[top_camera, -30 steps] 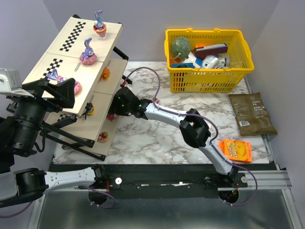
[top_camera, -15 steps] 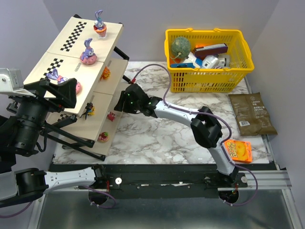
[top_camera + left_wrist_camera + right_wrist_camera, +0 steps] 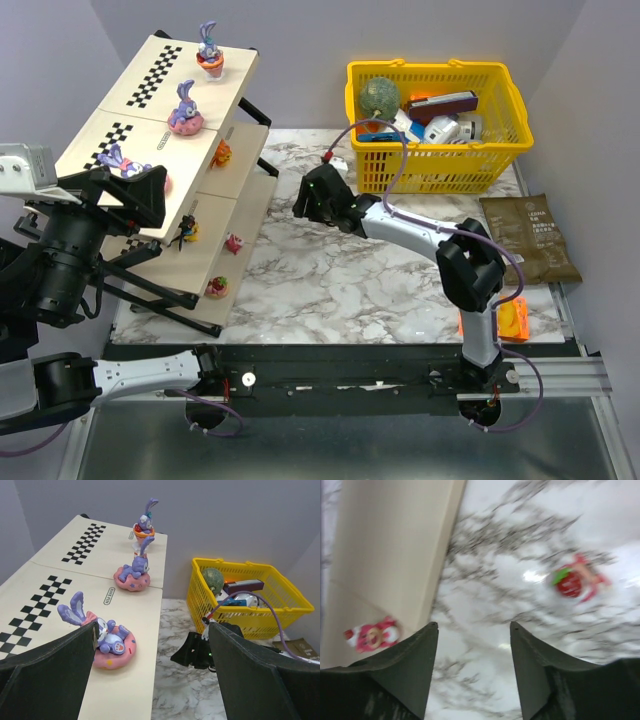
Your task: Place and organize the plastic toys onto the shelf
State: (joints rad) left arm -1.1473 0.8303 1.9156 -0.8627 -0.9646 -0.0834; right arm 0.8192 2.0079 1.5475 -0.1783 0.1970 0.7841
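On the marble table near the shelf, one red toy with a green bit lies loose, blurred in the right wrist view. Others already sit on the tiers, e.g. a rabbit on pink doughnut. The right gripper is released, nothing between its jaws, hovering beside that toy. The left gripper is spread wide, empty, by the shelf. Likely next: centre the jaws over the toy, drop straight and pinch gently, since it looks glossy and may slip, then set it in a free gap clear of neighbours.
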